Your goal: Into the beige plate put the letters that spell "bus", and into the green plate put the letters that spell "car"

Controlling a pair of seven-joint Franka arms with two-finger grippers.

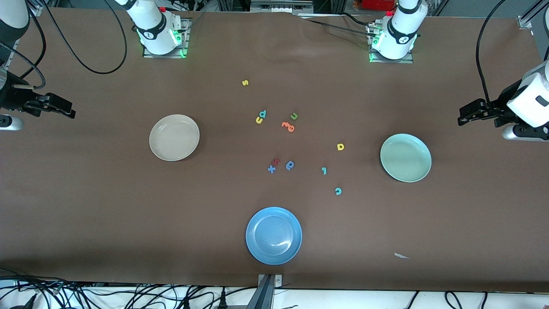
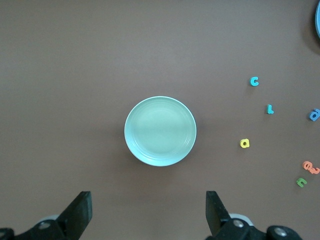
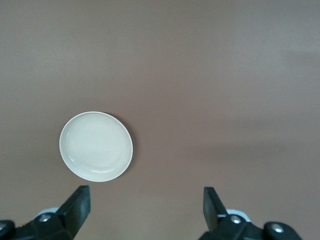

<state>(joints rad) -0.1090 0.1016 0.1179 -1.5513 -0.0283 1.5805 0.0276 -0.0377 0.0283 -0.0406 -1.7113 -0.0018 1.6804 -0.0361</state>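
Note:
Small foam letters lie mid-table: yellow s [image 1: 245, 83], teal-blue b [image 1: 263, 114] touching yellow u [image 1: 259, 120], yellow a [image 1: 340, 146], teal r [image 1: 324, 171] and teal c [image 1: 338, 191]. The beige plate [image 1: 174, 137] toward the right arm's end and the green plate [image 1: 405, 157] toward the left arm's end hold nothing. My left gripper [image 1: 465, 115] hangs open, high past the green plate [image 2: 160, 131]. My right gripper [image 1: 64, 107] hangs open, high past the beige plate [image 3: 96, 146]. Both are apart from every letter.
A bright blue plate [image 1: 273, 235] sits nearest the front camera. Among the letters lie a green u [image 1: 294, 116], an orange letter [image 1: 288, 126], a blue x [image 1: 271, 169], a dark red letter [image 1: 276, 161] and a darker blue round letter [image 1: 290, 165].

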